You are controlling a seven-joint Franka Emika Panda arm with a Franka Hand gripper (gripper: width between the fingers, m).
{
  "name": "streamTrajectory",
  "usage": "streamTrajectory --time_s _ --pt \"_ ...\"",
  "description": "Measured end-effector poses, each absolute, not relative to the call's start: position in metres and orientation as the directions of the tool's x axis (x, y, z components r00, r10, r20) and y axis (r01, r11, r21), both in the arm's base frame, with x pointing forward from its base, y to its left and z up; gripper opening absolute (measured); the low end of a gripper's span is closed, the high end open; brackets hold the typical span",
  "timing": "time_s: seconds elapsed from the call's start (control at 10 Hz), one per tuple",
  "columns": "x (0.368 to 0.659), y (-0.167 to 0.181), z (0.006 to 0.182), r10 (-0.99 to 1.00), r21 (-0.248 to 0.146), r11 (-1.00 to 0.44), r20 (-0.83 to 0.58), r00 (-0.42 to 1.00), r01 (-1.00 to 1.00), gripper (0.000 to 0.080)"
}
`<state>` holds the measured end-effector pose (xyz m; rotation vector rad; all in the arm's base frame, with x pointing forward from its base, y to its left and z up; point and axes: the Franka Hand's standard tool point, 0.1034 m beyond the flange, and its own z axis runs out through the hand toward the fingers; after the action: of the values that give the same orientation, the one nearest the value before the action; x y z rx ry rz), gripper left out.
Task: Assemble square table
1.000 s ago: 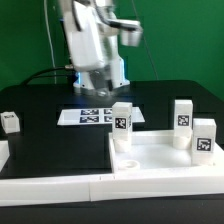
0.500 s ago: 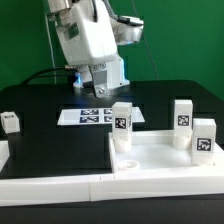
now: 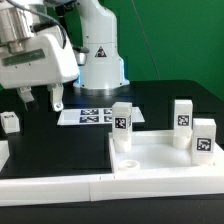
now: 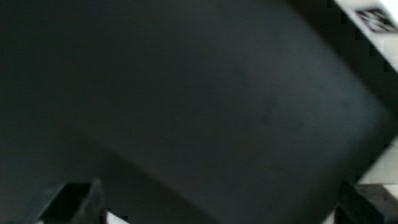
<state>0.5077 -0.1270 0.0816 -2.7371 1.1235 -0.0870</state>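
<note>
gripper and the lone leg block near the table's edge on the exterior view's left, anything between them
Nothing: in the exterior view only bare black table separates the open gripper from that leg block.

The arm (image 3: 100,45) rises from its white base at the back of the scene and reaches over toward the exterior view's left. The white wrist block (image 3: 35,55) sits tilted there. Below it the gripper (image 3: 40,97) points down, its two white fingers (image 3: 56,98) apart with a clear gap between them, nothing in it. In the wrist view the finger tips (image 4: 75,200) seem to show as dark shapes at the edge, though that picture is blurred.
</note>
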Motion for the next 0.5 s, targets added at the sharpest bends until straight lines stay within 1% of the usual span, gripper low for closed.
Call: streamTrajectory --time_s 0.2,0.5 --pt "0.5093 -0.1306 0.0832 -0.598 -0.187 -0.789 0.014 0.801 -0.585 0.0649" --pt "0.5081 -0.133 0.0828 -0.408 -0.17 -0.903 0.051 0.912 -0.395 0.0649"
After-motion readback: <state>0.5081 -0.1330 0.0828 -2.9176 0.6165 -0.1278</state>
